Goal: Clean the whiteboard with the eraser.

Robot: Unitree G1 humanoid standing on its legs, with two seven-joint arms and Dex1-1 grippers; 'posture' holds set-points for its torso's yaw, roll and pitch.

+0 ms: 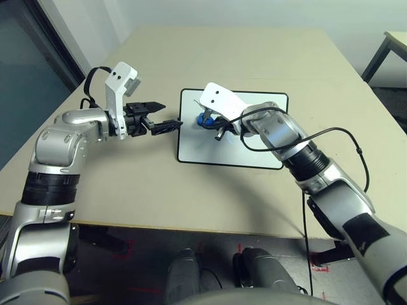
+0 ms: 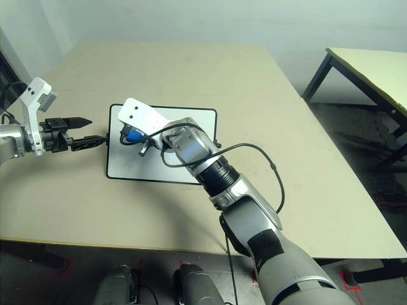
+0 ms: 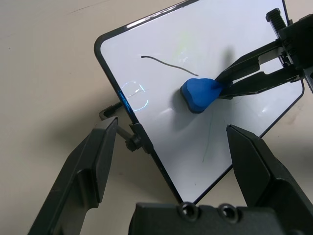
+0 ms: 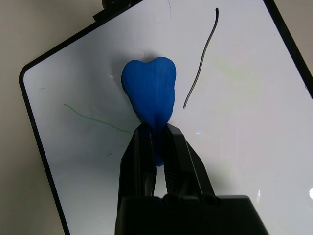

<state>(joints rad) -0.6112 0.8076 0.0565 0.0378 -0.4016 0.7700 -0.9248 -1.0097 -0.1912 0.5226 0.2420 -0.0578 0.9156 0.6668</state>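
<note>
From the head, the right forearm (image 1: 280, 130) and its white bracket (image 1: 222, 101) cover much of the whiteboard (image 1: 203, 149), hiding its middle and part of its near right, and only a bit of the blue eraser (image 4: 151, 90) peeks out beside them. In the right wrist view the board runs past the picture's edges, and the eraser's narrow end is partly hidden between the fingers. Whether the eraser presses on the board or sits just above it, I cannot tell.

The board lies flat on a wide beige table (image 1: 191, 57) — white, with a black frame and rounded corners. A dark curved line (image 4: 201, 58) and a thin green line (image 4: 95, 120) mark it, one on either side of the eraser. Behind the table is a pale wall (image 2: 191, 22); a second table (image 2: 375, 73) stands off to the right, and red marks (image 2: 356, 295) show on the dark floor (image 2: 191, 295).

The right claw (image 4: 157, 129) is closed narrow on the eraser, pinching it so that the wider blue end sticks out past the fingertips, over the board. The left claw (image 3: 171, 129) is spread wide with nothing between its fingers — it hangs near the board's left short side.
</note>
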